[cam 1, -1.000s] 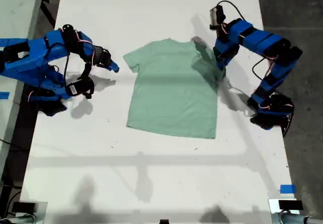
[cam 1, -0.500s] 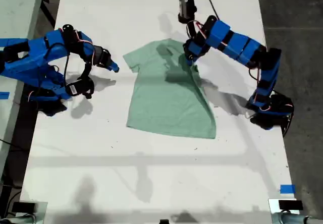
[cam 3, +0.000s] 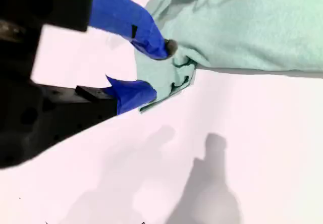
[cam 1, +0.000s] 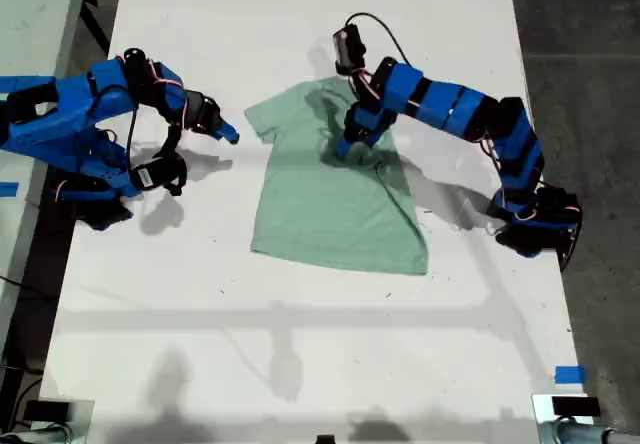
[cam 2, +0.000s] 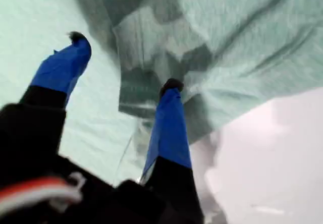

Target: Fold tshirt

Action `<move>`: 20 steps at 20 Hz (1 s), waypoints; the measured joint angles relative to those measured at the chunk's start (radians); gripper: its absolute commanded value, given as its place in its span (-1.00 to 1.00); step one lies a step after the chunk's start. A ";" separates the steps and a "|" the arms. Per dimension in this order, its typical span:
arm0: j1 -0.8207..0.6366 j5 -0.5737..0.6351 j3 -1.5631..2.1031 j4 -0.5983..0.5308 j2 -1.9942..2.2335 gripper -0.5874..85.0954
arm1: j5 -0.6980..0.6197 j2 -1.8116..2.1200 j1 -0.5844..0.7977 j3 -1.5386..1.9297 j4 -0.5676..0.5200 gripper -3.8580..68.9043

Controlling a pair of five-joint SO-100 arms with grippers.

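Observation:
The pale mint-green tshirt (cam 1: 330,214) lies flat on the white table (cam 1: 300,354), collar toward the far end. Its sleeve on the exterior view's right is folded inward over the chest. My first gripper (cam 1: 345,149) hovers low over that folded flap. It is open in the first wrist view (cam 2: 123,62), and one fingertip (cam 2: 171,85) touches the bunched cloth (cam 2: 151,57). My second gripper (cam 1: 225,132) rests at the sleeve on the exterior view's left. It is open (cam 3: 160,68), and the sleeve's hem (cam 3: 176,75) sits just past its tips.
Both arm bases stand at the table's long sides in the exterior view. Blue tape (cam 1: 570,374) marks the near corner on the exterior view's right. Dark floor (cam 1: 590,24) runs beyond that edge, and another pale surface (cam 1: 30,24) shows at the exterior view's left.
My first gripper swept from the shirt's edge on the exterior view's right toward its middle, drawing the sleeve and side over the chest. My second arm stayed still.

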 measured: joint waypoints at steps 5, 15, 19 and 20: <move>-0.015 0.000 -0.071 0.023 0.000 -0.68 | -0.034 0.511 0.014 0.210 0.150 -0.20; -0.183 0.023 -0.683 0.350 -0.459 -0.01 | 0.103 0.996 -0.120 0.721 0.135 -0.21; -0.247 0.081 -0.798 0.337 -0.719 -0.01 | 0.129 1.074 -0.132 0.782 0.123 -0.20; -0.261 0.098 -0.799 0.304 -0.779 -0.01 | 0.132 1.088 -0.135 0.796 0.115 -0.20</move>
